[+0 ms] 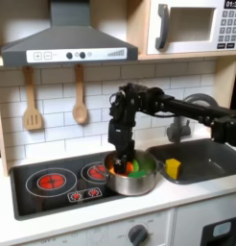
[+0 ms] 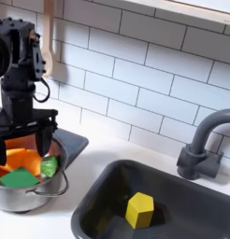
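I count one round silver metal pot (image 1: 132, 179) beneath my tool (image 1: 123, 154). Inside it I make out one orange piece (image 2: 21, 159) and two green pieces (image 2: 19, 177), though more may be hidden. One yellow block (image 2: 138, 209) lies in the one dark grey sink (image 2: 107, 187). One grey curved faucet (image 2: 203, 140) stands behind it. The black stovetop (image 1: 29, 192) shows two red burners (image 1: 51, 179). Two wooden utensils hang on the white tiled wall: one slotted spatula (image 1: 32, 101) and one spoon (image 1: 80, 96). One white microwave (image 1: 197, 27), one grey range hood (image 1: 67, 38).

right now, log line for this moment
gripper open, over pot | pot on stove | yellow block in sink
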Robot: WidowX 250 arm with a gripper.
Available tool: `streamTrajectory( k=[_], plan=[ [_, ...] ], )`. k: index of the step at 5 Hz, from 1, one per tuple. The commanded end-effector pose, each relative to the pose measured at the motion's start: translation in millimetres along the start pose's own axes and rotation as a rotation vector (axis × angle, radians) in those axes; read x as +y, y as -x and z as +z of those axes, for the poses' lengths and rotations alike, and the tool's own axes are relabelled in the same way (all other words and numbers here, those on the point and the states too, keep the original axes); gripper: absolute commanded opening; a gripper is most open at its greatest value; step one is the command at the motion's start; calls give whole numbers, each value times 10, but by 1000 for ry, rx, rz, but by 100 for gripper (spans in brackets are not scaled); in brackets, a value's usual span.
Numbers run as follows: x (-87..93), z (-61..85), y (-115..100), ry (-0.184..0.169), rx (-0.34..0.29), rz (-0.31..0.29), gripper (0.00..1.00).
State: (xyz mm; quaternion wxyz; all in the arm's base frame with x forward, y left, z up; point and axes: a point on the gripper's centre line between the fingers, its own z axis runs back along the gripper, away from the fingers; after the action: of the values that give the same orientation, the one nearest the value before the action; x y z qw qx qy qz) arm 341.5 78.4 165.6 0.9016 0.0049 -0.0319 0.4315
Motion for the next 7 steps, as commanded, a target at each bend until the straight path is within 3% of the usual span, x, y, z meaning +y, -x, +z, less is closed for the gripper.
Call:
streamTrajectory(
  k=[1,2,3,4,7],
  plan=[
    [5,-49,12,-16,-31,6,100],
    [7,-44,13,-12,-37,19,100],
    [25,-43,4,-13,-50,21,0],
    [-9,40,53,-25,-99,-27,0],
    [30,155,26,-48,-160,-31,0]
  ],
)
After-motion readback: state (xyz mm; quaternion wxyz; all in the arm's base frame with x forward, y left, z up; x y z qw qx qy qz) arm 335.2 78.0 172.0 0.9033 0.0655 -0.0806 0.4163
